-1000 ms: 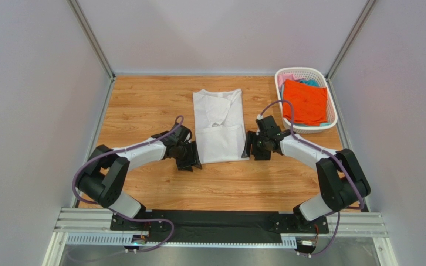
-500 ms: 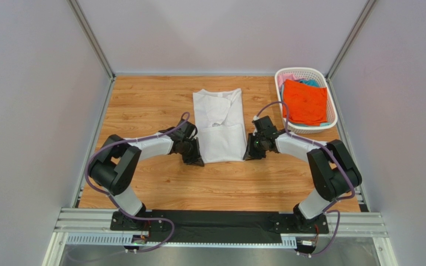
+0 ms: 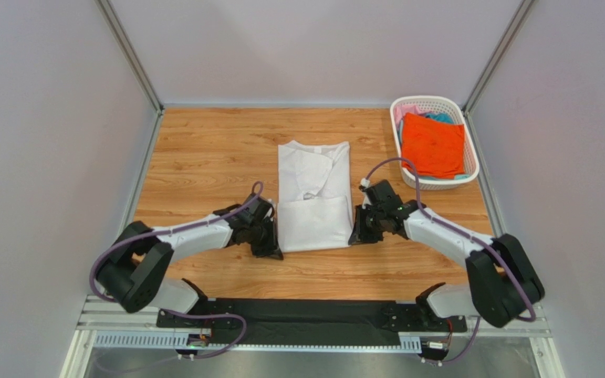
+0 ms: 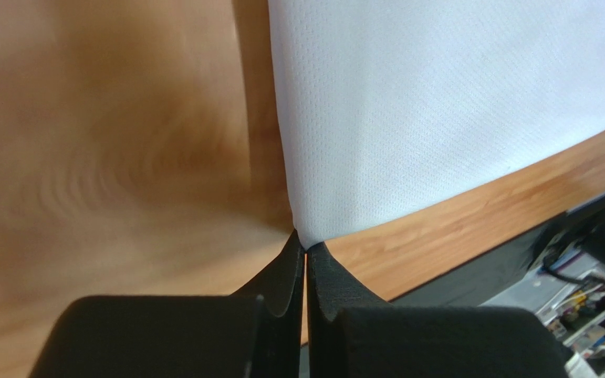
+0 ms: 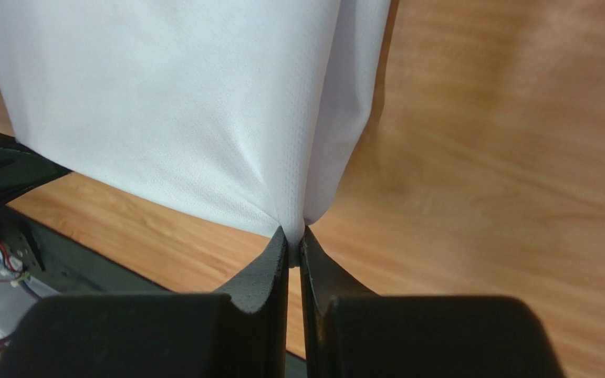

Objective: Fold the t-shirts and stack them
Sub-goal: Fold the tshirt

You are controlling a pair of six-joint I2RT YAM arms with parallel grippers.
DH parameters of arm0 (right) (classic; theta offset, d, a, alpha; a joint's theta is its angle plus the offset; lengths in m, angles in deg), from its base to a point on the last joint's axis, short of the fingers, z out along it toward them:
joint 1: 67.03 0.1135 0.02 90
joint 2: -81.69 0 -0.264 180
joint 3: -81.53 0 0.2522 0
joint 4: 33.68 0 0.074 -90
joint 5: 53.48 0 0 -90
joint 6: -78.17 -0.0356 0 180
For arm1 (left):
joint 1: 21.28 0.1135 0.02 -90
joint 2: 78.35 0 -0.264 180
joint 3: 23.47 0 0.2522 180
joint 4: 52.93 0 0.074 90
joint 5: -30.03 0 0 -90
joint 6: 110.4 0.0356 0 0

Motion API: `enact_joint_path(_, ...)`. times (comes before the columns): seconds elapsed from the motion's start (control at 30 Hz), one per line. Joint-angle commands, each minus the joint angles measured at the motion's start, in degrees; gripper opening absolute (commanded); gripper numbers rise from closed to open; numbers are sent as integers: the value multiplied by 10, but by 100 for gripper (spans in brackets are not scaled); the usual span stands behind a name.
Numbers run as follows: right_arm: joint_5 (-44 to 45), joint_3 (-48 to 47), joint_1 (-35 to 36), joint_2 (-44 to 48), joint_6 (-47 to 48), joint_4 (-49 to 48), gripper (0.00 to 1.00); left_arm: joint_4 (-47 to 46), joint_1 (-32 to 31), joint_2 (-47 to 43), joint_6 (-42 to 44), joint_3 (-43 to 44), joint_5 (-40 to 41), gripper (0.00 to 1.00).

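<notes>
The white shirt [image 3: 313,197] had a fine dotted mesh weave. The basket [image 3: 432,100] was white lattice, holding an orange shirt [image 3: 433,146], a pink shirt [image 3: 405,111] and a teal shirt [image 3: 440,117]. The table [image 3: 203,150] was light-brown wood grain. The left gripper [image 4: 306,256] and right gripper [image 5: 295,240] were black, the cables [image 3: 396,161] purple, the walls [image 3: 45,118] pale grey.

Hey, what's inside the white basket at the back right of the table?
An orange shirt lies on top in the basket, with pink cloth and teal cloth peeking out behind it. Whatever lies under the orange shirt is covered.
</notes>
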Motion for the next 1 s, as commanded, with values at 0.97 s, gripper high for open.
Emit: enact_joint_path(0.97, -23, -163, -53, 155, 27, 163, 5, 182, -3, -141, 75, 259, 141, 0)
